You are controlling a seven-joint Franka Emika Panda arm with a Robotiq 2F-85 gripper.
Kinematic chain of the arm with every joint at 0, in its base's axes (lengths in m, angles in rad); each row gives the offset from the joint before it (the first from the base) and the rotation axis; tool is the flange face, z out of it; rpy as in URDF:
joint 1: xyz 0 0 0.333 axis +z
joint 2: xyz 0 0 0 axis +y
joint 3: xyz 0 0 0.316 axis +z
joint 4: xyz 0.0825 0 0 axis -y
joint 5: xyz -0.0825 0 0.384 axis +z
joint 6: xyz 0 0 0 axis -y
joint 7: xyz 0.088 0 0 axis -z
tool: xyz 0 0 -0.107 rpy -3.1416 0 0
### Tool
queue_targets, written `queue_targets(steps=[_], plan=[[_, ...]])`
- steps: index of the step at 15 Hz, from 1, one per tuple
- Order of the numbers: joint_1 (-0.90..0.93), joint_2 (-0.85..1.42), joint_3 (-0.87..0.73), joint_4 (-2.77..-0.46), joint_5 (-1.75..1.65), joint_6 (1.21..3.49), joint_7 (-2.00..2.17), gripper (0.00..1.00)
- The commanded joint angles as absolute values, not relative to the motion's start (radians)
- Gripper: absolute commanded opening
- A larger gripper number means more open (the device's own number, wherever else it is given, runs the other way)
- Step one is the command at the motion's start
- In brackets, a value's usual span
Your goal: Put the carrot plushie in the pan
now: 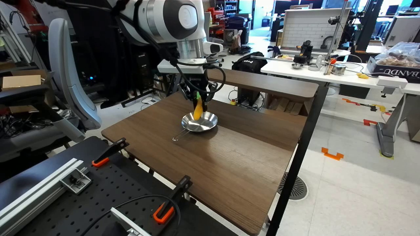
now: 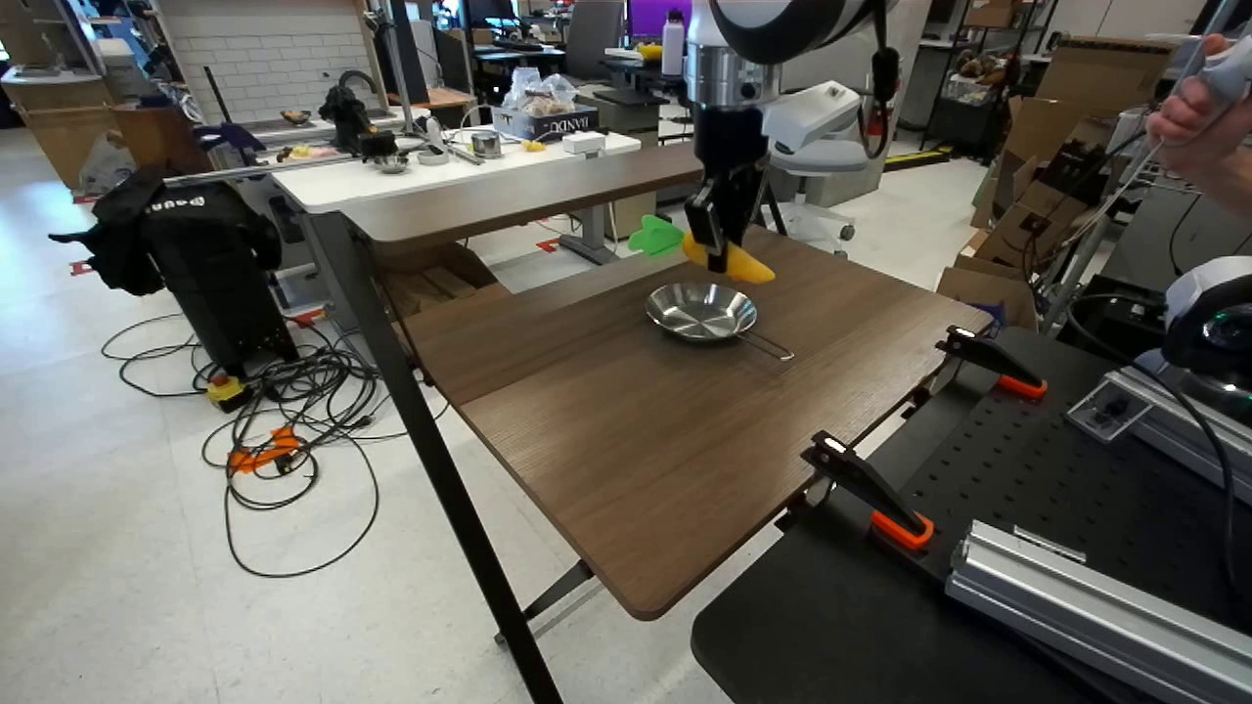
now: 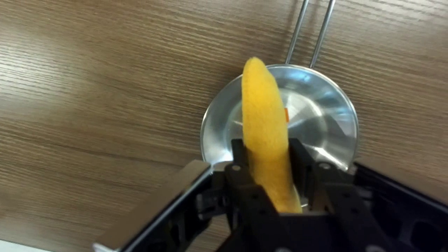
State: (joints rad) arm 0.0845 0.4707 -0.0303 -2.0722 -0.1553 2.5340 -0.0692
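The carrot plushie (image 3: 262,112) is orange-yellow and tapered. Its green leafy tip shows in both exterior views and is hidden in the wrist view. My gripper (image 3: 267,150) is opening around the plushie's middle, one finger on each side. The plushie (image 2: 751,266) hangs in the gripper (image 2: 717,256) above the pan (image 2: 699,318), apart from it. The silver pan (image 3: 322,105) lies under the plushie and the fingers in the wrist view, its thin wire handle pointing to the top. In an exterior view the plushie (image 1: 198,110) overlaps the back part of the pan (image 1: 205,125).
The pan stands on a brown wooden table (image 1: 236,157). A raised brown shelf (image 1: 262,80) runs along its far side. Black clamps with orange ends (image 1: 164,211) hold the near edge beside a black perforated board (image 1: 108,196). A person's hand (image 2: 1203,108) shows at the right in an exterior view.
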Motion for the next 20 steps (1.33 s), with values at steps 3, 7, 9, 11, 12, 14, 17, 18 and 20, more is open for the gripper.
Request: queue_targets(steps=[3, 7, 9, 11, 12, 14, 17, 18, 20], plan=[[0.077, 0.466, -0.027, -2.093, -0.177, 2.569, -0.059, 0.81], [0.076, 0.461, -0.03, -2.099, -0.179, 2.57, -0.056, 1.0], [0.076, 0.456, -0.03, -2.103, -0.178, 2.572, -0.056, 1.0], [0.075, 0.448, -0.029, -2.111, -0.178, 2.573, -0.057, 1.0], [0.074, 0.443, -0.029, -2.116, -0.177, 2.573, -0.058, 1.0], [0.071, 0.43, -0.029, -2.128, -0.175, 2.575, -0.06, 1.0], [0.068, 0.405, -0.032, -2.152, -0.176, 2.588, -0.06, 1.0], [0.067, 0.393, -0.033, -2.163, -0.177, 2.596, -0.061, 1.0], [0.066, 0.367, -0.035, -2.182, -0.177, 2.601, -0.06, 1.0]])
